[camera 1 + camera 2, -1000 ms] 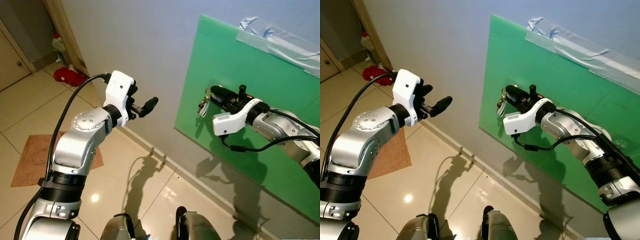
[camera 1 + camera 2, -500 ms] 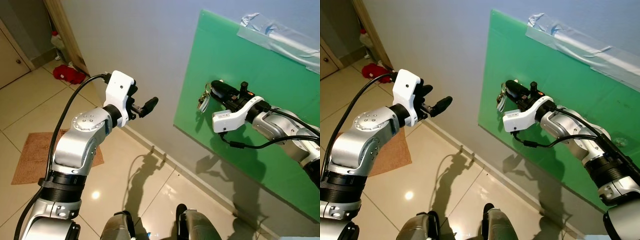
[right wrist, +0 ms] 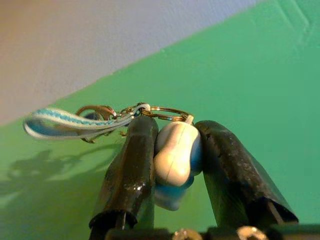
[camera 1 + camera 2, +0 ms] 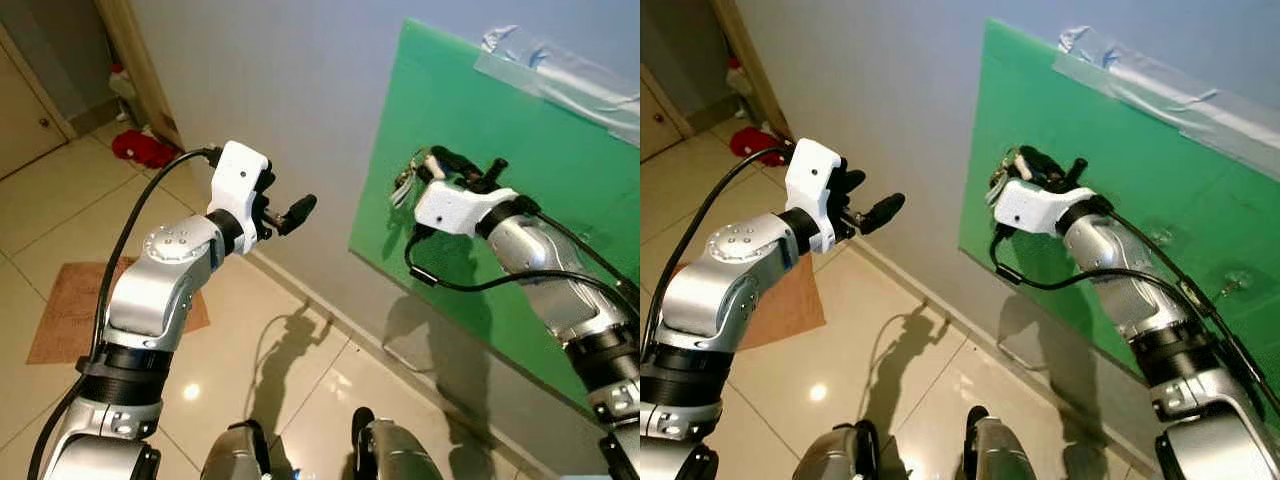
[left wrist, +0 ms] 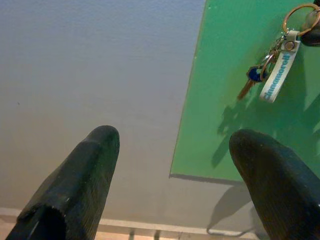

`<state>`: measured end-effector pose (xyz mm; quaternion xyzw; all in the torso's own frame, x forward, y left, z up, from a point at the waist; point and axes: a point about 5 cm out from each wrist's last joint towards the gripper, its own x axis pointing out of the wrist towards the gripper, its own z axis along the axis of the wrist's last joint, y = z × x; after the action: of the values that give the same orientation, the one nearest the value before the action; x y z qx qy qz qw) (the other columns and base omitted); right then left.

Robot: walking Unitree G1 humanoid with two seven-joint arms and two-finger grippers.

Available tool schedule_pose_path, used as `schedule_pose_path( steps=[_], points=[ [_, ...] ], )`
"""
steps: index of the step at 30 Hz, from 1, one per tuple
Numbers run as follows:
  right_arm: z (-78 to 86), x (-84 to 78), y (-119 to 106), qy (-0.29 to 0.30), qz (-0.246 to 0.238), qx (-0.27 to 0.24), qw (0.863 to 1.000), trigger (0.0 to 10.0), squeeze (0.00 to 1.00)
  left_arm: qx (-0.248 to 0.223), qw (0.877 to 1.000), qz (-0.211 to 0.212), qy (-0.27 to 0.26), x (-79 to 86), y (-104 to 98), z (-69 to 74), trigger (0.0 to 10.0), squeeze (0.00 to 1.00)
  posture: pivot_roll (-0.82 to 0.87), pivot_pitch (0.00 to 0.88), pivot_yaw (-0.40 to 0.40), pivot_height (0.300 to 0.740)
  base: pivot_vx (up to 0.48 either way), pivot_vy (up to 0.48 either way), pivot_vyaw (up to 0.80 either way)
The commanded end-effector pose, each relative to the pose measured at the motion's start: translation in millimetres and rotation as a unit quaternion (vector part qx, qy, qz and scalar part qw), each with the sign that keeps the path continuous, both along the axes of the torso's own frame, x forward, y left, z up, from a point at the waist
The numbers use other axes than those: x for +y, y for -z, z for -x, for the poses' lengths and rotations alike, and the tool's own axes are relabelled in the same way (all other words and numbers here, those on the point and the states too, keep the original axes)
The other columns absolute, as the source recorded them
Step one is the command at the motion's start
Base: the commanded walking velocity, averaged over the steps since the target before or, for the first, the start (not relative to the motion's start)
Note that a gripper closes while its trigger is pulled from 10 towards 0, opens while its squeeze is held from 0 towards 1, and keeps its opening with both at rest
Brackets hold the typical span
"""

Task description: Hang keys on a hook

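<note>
We see our right tool (image 3: 172, 165) clamped on the keys (image 5: 274, 70) by their white fob, up against the green board (image 4: 560, 170), while our left tool (image 5: 180, 170) hovers open nearby.

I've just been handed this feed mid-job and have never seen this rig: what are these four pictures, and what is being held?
This is a walking humanoid robot with two silver arms, each ending in a hand of two long black fingers. The two wide pictures come from the twin cameras in its head, looking forward and down. The two close pictures come from a camera on each wrist, looking along that hand's fingers.

The right hand is raised against a green board taped to the grey wall. Its fingers are shut on a white fob of a bunch of keys, with a blue-and-white strap trailing from the ring. The left hand is held up in the air, open and holding nothing. Below is a tiled floor with a brown mat.
</note>
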<state>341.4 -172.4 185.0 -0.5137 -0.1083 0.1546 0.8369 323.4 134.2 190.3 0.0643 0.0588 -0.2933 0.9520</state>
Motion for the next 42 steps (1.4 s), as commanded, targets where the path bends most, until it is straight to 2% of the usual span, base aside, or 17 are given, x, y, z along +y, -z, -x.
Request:
schedule_pose_path(
  steps=[1,7,10,11,12,18,23,27,36,42],
  points=[
    [3.7,-10.0,2,0.026,-0.04,0.022,0.999,0.0,0.0,-0.004,1.0,-0.001,0.005,-2.3,-2,2.8,10.0,0.0,-0.1,0.192,-0.012,0.74,0.0,0.0,0.0],
    [8.9,-8.0,-3,0.024,-0.059,0.024,0.998,0.0,0.0,-0.004,1.0,0.0,0.007,-2.4,-2,2.3,10.0,0.0,-0.1,0.188,-0.013,0.74,0.0,0.0,0.0],
    [13.0,-3.8,-10,0.014,-0.115,0.028,0.993,0.0,0.0,-0.004,1.0,0.0,0.007,-1.9,-2,2.3,10.0,0.0,-0.11,0.186,-0.015,0.74,0.0,0.0,0.0],
    [19.8,-0.1,-11,0.01,-0.15,0.04,0.988,0.0,0.0,-0.004,1.0,0.0,0.008,-1.8,-2,2.8,10.0,0.0,-0.1,0.184,-0.024,0.74,0.0,0.0,0.0],
    [23.0,2.1,-12,0.008,-0.164,0.045,0.985,0.0,0.0,-0.004,1.0,0.0,0.007,-1.4,-2,3.1,10.0,0.0,-0.1,0.183,-0.026,0.74,0.0,0.0,0.0],
    [37.4,14.6,-2,-0.009,-0.201,0.079,0.976,0.0,0.0,-0.003,1.0,0.002,0.003,-0.1,0,4.7,10.0,0.0,-0.1,0.185,-0.034,0.74,0.0,0.0,0.0],
    [46.0,23.0,-10,-0.027,-0.24,0.089,0.966,0.0,0.0,-0.001,1.0,0.002,0.001,0.0,1,6.4,10.0,0.0,-0.1,0.188,-0.04,0.74,0.0,0.0,0.0],
    [55.5,23.7,-12,-0.029,-0.248,0.094,0.964,0.0,0.0,-0.001,1.0,0.003,0.001,-2.4,3,8.3,10.0,0.0,-0.1,0.192,-0.045,0.74,0.0,0.0,0.0],
    [63.4,25.0,-8,-0.011,-0.264,0.11,0.958,0.0,0.0,-0.001,1.0,0.004,0.001,-4.5,3,8.8,10.0,0.0,-0.11,0.192,-0.044,0.74,0.0,0.0,0.0],
    [59.9,27.1,-7,-0.009,-0.249,0.107,0.963,0.0,0.0,-0.001,1.0,0.005,0.004,-5.3,2,7.7,10.0,0.0,-0.11,0.191,-0.04,0.74,0.0,0.0,0.0]
  ],
)
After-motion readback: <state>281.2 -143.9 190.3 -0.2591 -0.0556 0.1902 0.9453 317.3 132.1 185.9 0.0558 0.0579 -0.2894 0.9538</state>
